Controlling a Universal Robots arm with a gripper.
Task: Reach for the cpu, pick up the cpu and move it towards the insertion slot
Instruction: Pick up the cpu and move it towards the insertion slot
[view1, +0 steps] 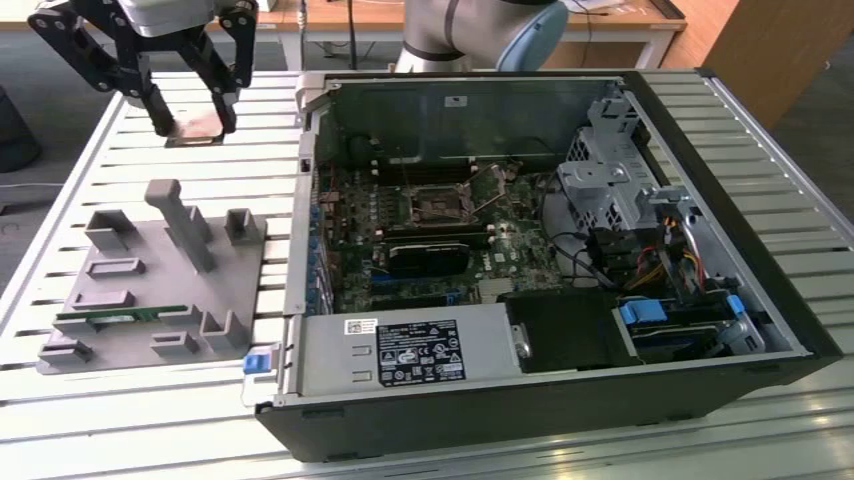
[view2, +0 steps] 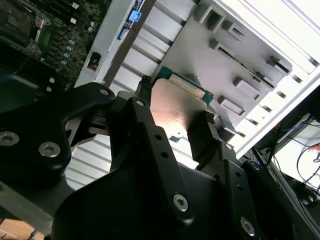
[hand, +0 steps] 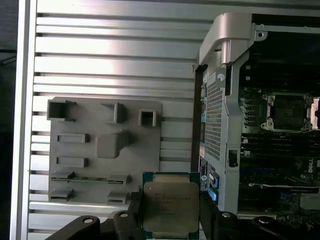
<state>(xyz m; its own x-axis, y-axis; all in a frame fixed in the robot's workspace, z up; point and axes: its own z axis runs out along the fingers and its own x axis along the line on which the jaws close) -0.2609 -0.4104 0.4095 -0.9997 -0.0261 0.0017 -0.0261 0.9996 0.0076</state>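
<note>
In the exterior view, the black two-fingered tool (view1: 194, 118) is hanging high over the slatted metal bench (view1: 160, 160) toward the exterior view's left, its fingers clamping the small flat square cpu with the shiny metal top (view1: 200, 128) between their tips, clear of the bench. Below it, the grey plastic tray with rectangular recesses (view1: 134, 300) is lying on the bench, and a long narrow green memory stick (view1: 114, 318) is resting in one of its slots. To the exterior view's right of the tray, the open black computer case (view1: 534, 400) is sitting on its side, and the square dark insertion slot with its silvery frame (view1: 434, 203) is showing on the green circuit board inside, well apart from the cpu. In the second wrist view, the tool (view2: 175, 127) is squeezing the cpu (view2: 175, 107) from two opposite edges, with the tray (view2: 210, 65) beyond it and the insertion slot (view2: 17, 22) off in a corner. In the first wrist view, the cpu (hand: 170, 205) is sitting pinched in the tool (hand: 170, 220), hanging just beside the tray (hand: 105, 150) and near the case wall (hand: 220, 110), while the insertion slot (hand: 290, 112) is lying open inside the case.
</note>
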